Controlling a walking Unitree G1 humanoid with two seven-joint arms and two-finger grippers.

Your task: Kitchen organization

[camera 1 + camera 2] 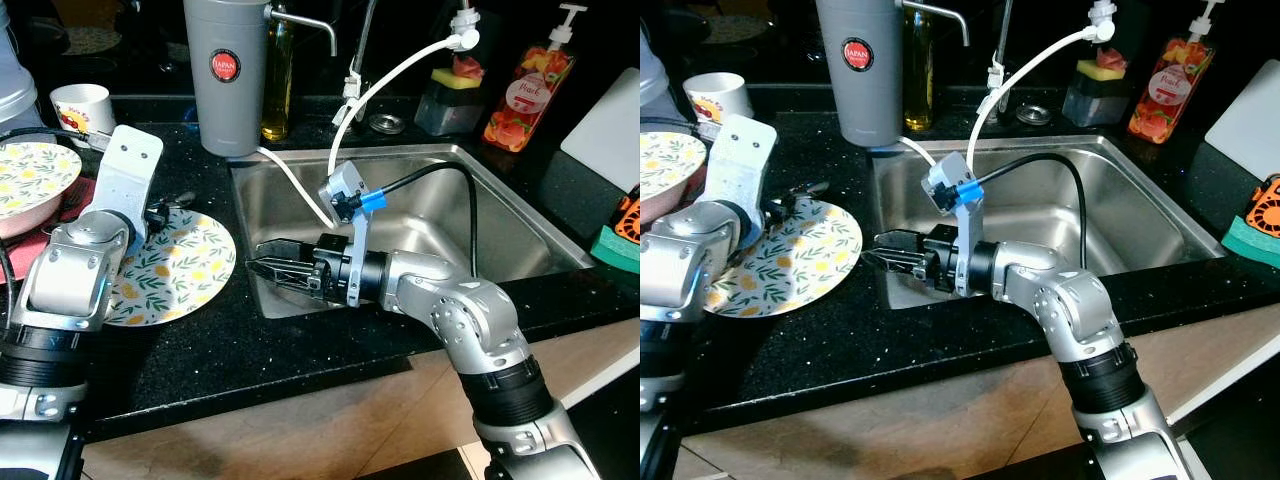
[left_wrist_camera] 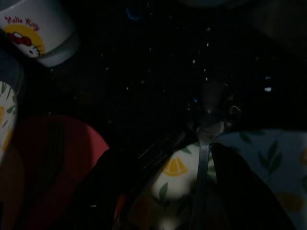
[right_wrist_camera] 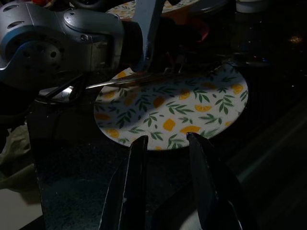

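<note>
The left gripper (image 2: 192,187) sits low over the lemon-print plate (image 1: 185,265) on the black counter (image 1: 200,350), fingers open around a spoon (image 2: 204,143) — likely about to lift cutlery off it. The right gripper (image 1: 270,268) hovers at the sink (image 1: 500,220) edge, fingers narrowly parted, empty. Next call: grip the spoon and carry it clear. The plate lies flat, matte, yellow-and-green.
</note>
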